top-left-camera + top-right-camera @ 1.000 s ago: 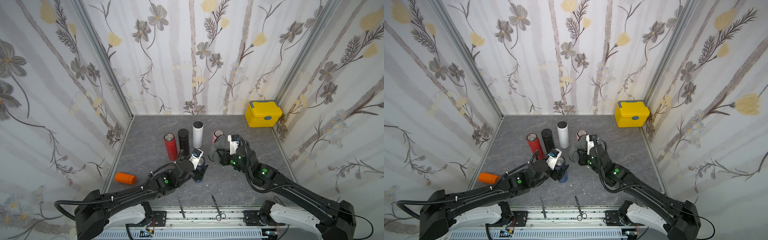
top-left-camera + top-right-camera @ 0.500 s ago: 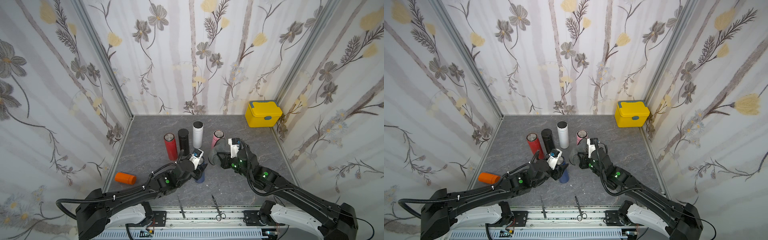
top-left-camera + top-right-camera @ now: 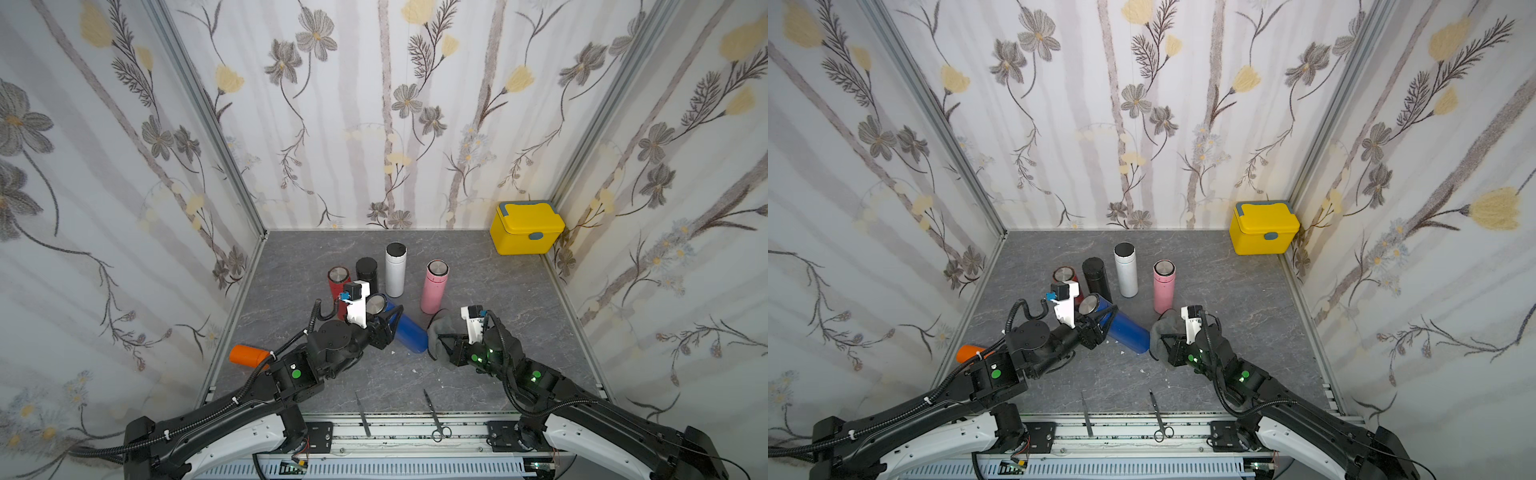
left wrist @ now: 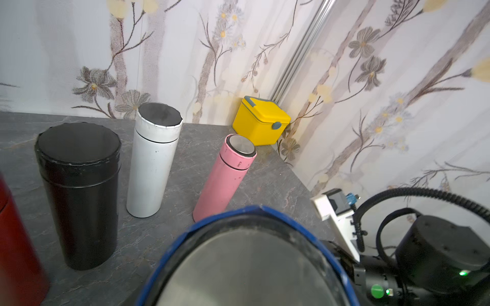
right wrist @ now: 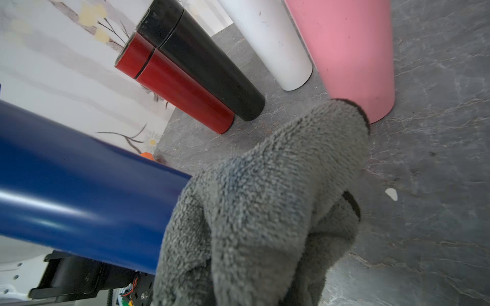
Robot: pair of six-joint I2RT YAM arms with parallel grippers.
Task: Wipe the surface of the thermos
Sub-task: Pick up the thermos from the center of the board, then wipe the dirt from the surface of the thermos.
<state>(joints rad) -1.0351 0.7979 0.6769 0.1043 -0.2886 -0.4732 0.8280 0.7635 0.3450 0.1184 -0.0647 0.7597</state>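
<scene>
Blue thermos [image 3: 406, 329] is near the front middle of the desk [image 3: 498, 282], tipped at a slant with its steel lid end pointing back toward the other bottles and its base end toward our right arm. Our left claw [image 3: 390, 318] is clamped tight around it just below the lid. Our right claw [image 3: 444, 347] is pinching a grey fuzzy cloth [image 3: 441, 326] that bunches over its fingers, and in the right wrist view that cloth sits right up against the thermos's base end. We can't tell from any view whether the base touches the desk or hangs just off it. Behind it we've got a red thermos [image 3: 336, 278], a black thermos [image 3: 366, 269], a white thermos [image 3: 395, 272] and a pink thermos [image 3: 434, 289], all standing in a loose row. An orange thermos [image 3: 248, 355] lies on its side by the left wall, a yellow lidded box [image 3: 525, 230] sits in the far right corner, and scissors [image 3: 435, 419] lie at the near edge.
</scene>
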